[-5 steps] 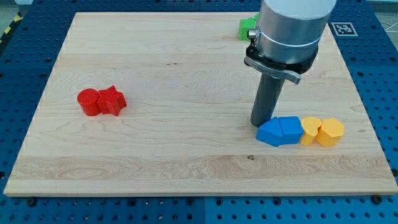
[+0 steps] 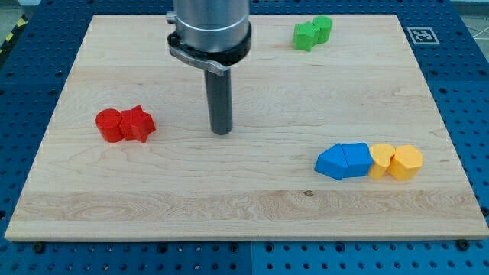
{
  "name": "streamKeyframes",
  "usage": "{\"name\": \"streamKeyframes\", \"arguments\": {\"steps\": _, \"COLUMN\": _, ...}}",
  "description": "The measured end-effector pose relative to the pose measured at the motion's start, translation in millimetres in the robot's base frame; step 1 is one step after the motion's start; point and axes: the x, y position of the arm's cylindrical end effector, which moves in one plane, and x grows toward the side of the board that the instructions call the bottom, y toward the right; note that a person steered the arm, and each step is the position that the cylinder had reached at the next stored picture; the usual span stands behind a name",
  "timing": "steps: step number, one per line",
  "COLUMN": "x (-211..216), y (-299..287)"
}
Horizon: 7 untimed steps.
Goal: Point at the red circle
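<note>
The red circle [image 2: 109, 125] lies at the view's left on the wooden board [image 2: 244, 198], touching a red star-shaped block [image 2: 138, 123] on its right. My tip [image 2: 221, 132] stands near the board's middle, to the right of the red star and apart from it by a clear gap. It touches no block.
Two blue blocks [image 2: 342, 160] and two yellow blocks [image 2: 396, 162] lie in a touching row at the view's right. Two green blocks [image 2: 312, 33] sit near the board's top edge. The arm's grey body [image 2: 210, 30] hangs above the upper middle.
My tip has moved left from beside the blue blocks to the board's middle, nearer the red pair. No block has moved.
</note>
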Motion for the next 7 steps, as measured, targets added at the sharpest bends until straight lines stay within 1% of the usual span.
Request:
{"name": "streamKeyframes", "arguments": {"steps": 2, "x": 0, "y": -27}}
{"name": "streamKeyframes", "arguments": {"steps": 4, "x": 0, "y": -21}}
{"name": "streamKeyframes", "arguments": {"steps": 5, "x": 15, "y": -18}}
{"name": "streamKeyframes", "arguments": {"steps": 6, "x": 64, "y": -61}}
{"name": "streamKeyframes", "arguments": {"steps": 7, "x": 61, "y": -137}}
